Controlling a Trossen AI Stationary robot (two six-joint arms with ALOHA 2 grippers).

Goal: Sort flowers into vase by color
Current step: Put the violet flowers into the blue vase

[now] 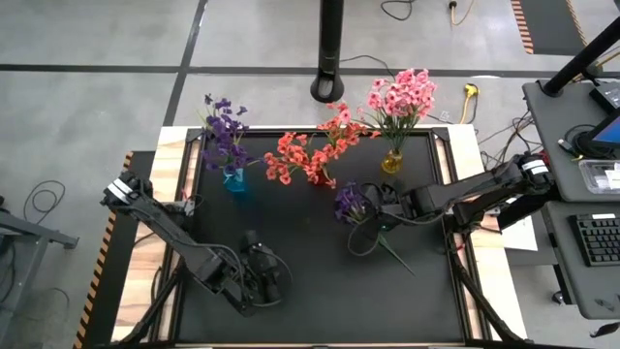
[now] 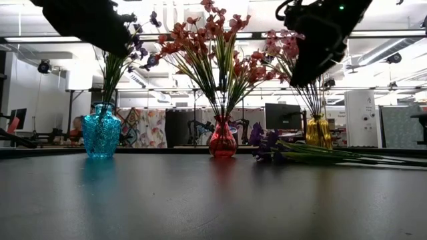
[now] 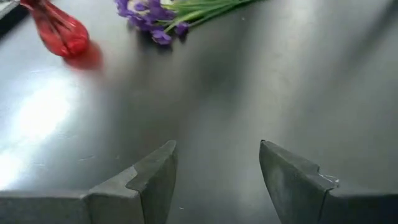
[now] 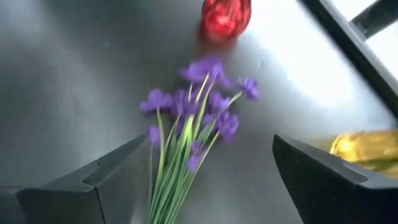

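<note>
A purple sprig (image 1: 354, 206) lies flat on the black table, blossoms toward the red vase, its green stems (image 1: 387, 242) running toward the near right; it also shows in the low view (image 2: 270, 145) and the right wrist view (image 4: 199, 118). My right gripper (image 4: 211, 180) hovers open just above its stems, fingers on either side, touching nothing. My left gripper (image 3: 217, 174) is open over bare table near the near-left. The blue vase (image 1: 235, 179) holds purple flowers, the red vase (image 1: 320, 174) coral-red ones, the yellow vase (image 1: 391, 160) pink ones.
The three vases stand in a row along the table's far side, their tall sprays (image 2: 213, 53) spreading above them. Wooden strips edge the table (image 1: 465, 174) on left and right. A black pole base (image 1: 329, 89) stands beyond the far edge.
</note>
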